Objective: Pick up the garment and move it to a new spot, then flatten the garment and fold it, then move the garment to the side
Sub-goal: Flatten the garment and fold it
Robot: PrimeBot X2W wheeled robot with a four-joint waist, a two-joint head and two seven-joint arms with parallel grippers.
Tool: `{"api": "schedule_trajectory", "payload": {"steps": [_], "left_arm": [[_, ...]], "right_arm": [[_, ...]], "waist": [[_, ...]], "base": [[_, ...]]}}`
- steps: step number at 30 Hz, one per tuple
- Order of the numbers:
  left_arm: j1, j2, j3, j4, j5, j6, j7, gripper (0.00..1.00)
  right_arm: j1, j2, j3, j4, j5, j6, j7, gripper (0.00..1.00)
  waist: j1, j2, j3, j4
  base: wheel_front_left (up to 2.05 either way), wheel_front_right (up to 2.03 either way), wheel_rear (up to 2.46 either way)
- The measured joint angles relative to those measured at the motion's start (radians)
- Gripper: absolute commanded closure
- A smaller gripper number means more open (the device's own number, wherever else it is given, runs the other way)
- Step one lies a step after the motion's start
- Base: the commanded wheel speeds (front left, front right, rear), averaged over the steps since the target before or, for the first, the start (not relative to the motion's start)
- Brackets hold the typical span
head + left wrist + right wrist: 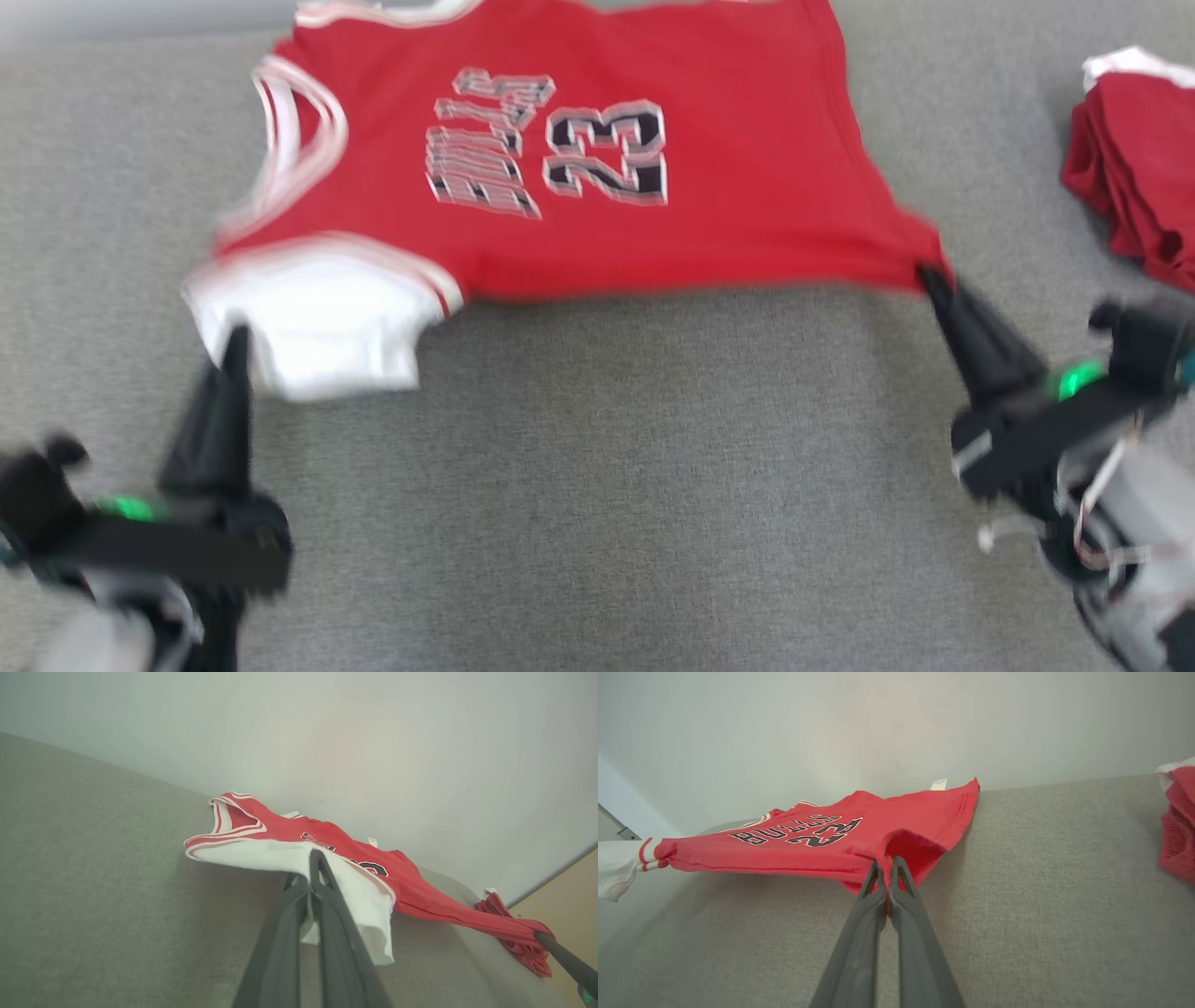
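- Grey cloth surface (597, 485) stretches across the whole scene, and a pale wall (373, 742) rises behind its far edge.
- A red jersey (747, 187) with black lettering and the number 23 lies spread toward the far edge, printed side up.
- Its near edge is pulled into a taut line between the two grippers. In the wrist views that edge looks raised off the surface, though the head view is too blurred to confirm it.
- The left gripper (235, 341) has its fingers pressed together on the white sleeve part (261, 856) at the jersey's left corner. White cloth hangs down on both sides of the tips.
- The right gripper (887, 863) has its fingers pinched together on the jersey's red hem corner, where the fabric bunches into a small fold.
- A second red pile (1139, 159) with a white edge sits on the surface at the far right, well apart from the jersey.
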Motion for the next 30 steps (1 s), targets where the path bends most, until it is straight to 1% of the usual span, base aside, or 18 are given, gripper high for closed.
{"api": "schedule_trajectory", "payload": {"steps": [3, 5, 10, 16, 19, 21, 23, 26, 30], "left_arm": [[0.104, -0.048, 0.025, 0.000, 0.019, -0.010, 0.000, 1.00], [0.163, -0.077, 0.025, 0.005, 0.042, -0.020, 0.000, 1.00], [0.295, -0.151, 0.029, 0.017, 0.073, -0.028, 0.000, 1.00], [0.439, -0.208, 0.074, 0.036, 0.091, -0.048, 0.000, 1.00], [0.497, -0.221, 0.072, 0.041, 0.106, -0.062, 0.000, 1.00], [0.521, -0.225, 0.067, 0.048, 0.106, -0.068, 0.000, 1.00], [0.540, -0.225, 0.050, 0.050, 0.110, -0.075, 0.000, 1.00], [0.551, -0.223, 0.031, 0.054, 0.121, -0.082, 0.007, 1.00], [0.527, -0.222, 0.037, 0.053, 0.126, -0.090, 0.006, 1.00]], "right_arm": [[0.112, 0.004, -0.038, -0.019, -0.010, 0.000, 0.009, 1.00], [0.185, 0.009, -0.061, -0.031, -0.024, 0.000, 0.017, 1.00], [0.366, 0.032, -0.131, -0.068, -0.049, 0.000, 0.036, 1.00], [0.563, 0.065, -0.226, -0.121, -0.094, 0.000, 0.078, 1.00], [0.649, 0.085, -0.288, -0.152, -0.104, 0.000, 0.108, 1.00], [0.708, 0.098, -0.310, -0.173, -0.128, 0.000, 0.138, 1.00], [0.755, 0.119, -0.350, -0.192, -0.143, 0.000, 0.160, 1.00], [0.797, 0.147, -0.405, -0.230, -0.160, 0.000, 0.190, 1.00], [0.806, 0.190, -0.450, -0.278, -0.178, 0.000, 0.225, 1.00]], "waist": [[0.0000, 0.0000, -0.031, 0.007], [0.0000, 0.0000, -0.052, 0.011], [0.0001, 0.0000, -0.100, 0.025], [0.0001, 0.0000, -0.154, 0.035], [0.0000, 0.0000, -0.177, 0.040], [0.0001, 0.0000, -0.188, 0.044], [0.0001, 0.0000, -0.196, 0.050], [0.0001, 0.0000, -0.200, 0.058], [0.0002, 0.0002, -0.196, 0.053]], "base": [[0.00, 0.00, 0.00], [0.00, 0.00, 0.00], [0.00, 0.00, 0.00], [0.00, 0.00, 0.00], [0.00, 0.00, 0.00], [0.00, 0.00, 0.00], [0.00, 0.00, 0.00], [0.00, 0.00, 0.00], [0.00, 0.00, 0.00]]}}
